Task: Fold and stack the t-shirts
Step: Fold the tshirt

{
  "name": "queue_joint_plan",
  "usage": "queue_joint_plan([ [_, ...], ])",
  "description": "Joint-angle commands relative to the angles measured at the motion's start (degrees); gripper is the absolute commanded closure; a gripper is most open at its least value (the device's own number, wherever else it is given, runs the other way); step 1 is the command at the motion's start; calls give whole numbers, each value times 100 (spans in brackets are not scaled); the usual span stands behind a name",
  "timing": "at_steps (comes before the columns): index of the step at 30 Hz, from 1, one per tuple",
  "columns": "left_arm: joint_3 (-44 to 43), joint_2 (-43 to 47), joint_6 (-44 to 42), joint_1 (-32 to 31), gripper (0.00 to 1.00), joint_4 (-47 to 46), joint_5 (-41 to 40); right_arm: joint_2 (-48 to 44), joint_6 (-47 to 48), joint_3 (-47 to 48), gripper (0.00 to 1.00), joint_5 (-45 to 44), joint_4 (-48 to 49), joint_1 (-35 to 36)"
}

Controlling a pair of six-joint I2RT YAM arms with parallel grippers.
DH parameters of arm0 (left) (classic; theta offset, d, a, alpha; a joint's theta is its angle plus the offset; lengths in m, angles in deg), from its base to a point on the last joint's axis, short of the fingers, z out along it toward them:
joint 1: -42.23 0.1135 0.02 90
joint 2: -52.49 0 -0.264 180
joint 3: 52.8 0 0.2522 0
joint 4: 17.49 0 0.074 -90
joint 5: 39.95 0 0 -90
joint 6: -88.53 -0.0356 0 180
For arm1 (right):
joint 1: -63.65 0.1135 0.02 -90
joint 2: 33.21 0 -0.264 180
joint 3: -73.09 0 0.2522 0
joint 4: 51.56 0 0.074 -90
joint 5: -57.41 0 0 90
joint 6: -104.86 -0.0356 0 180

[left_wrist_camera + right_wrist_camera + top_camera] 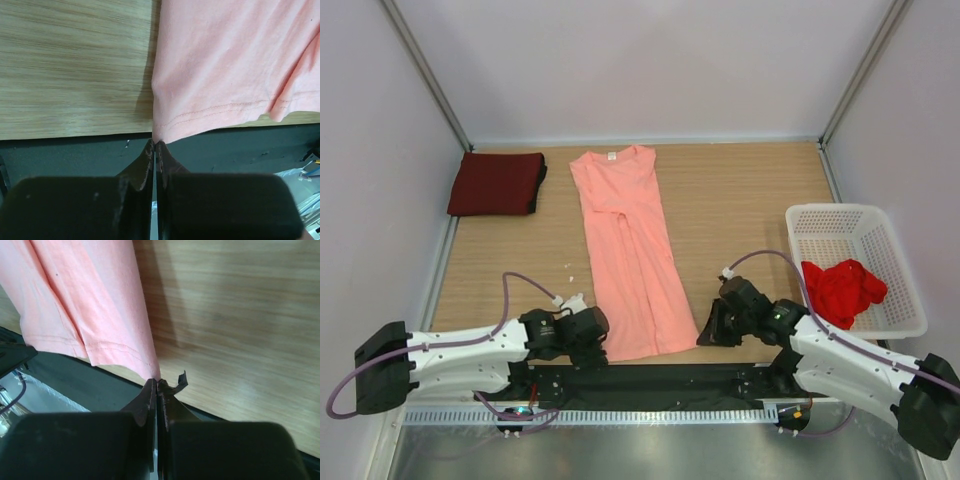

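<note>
Watching both jaws clamped shut on the near hem corners of the pink shirt [625, 250] spread along the table [740, 200], I'd say lift evenly and carry that hem straight to the collar.

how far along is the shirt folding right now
Done: the dark maroon cloth t-shirt lies folded at the far left. In hand: the salmon-pink cloth t-shirt lies narrowed lengthwise, with the left gripper and right gripper pinching its near hem corners. Left: finishing and stacking it, then the bright red cloth t-shirt, crumpled in the white perforated plastic basket.
</note>
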State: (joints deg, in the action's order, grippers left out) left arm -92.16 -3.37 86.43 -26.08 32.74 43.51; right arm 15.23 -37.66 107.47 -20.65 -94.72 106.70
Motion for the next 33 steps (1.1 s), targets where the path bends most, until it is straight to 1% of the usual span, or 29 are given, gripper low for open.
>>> queue_joint_plan([
  [1,-112,75,-62,-59,100,1,214,-133,-602,117,99,-543,-320,467],
  [4,-138,101,-45,-147,100,-69,294,-282,-883,196,99,-737,-495,748],
  [7,-146,127,-36,-200,100,-157,365,-441,-980,258,99,-860,-592,819],
  [10,-173,206,-62,-191,100,-193,198,-398,-840,451,99,-1027,-697,811],
  [11,-190,224,-97,-174,100,-193,154,-241,-779,512,99,-1114,-776,811],
  [17,-436,58,-519,265,100,-105,206,270,-559,1066,99,-1168,-751,819],
  [21,-638,-66,-756,538,100,-131,320,604,-366,1583,99,-1589,-917,811],
  [24,-787,-110,-1037,950,100,0,417,894,-163,1935,99,-1836,-988,810],
  [26,-858,-118,-1343,1398,100,62,557,1245,-6,2121,99,-1933,-962,749],
  [27,-954,-127,-1459,1748,100,80,601,1403,204,2348,99,-1915,-961,688],
  [28,-1016,-145,-1581,1925,100,106,619,1674,311,2472,99,-1906,-944,566],
  [30,-1191,-303,-2012,2268,100,193,776,1957,574,2866,99,-1871,-891,451],
  [31,-1427,-399,-2196,2583,100,229,821,2089,784,3016,99,-1880,-882,389],
  [33,-1657,-714,-2618,2866,100,299,883,2519,1031,3507,99,-1889,-874,170],
])
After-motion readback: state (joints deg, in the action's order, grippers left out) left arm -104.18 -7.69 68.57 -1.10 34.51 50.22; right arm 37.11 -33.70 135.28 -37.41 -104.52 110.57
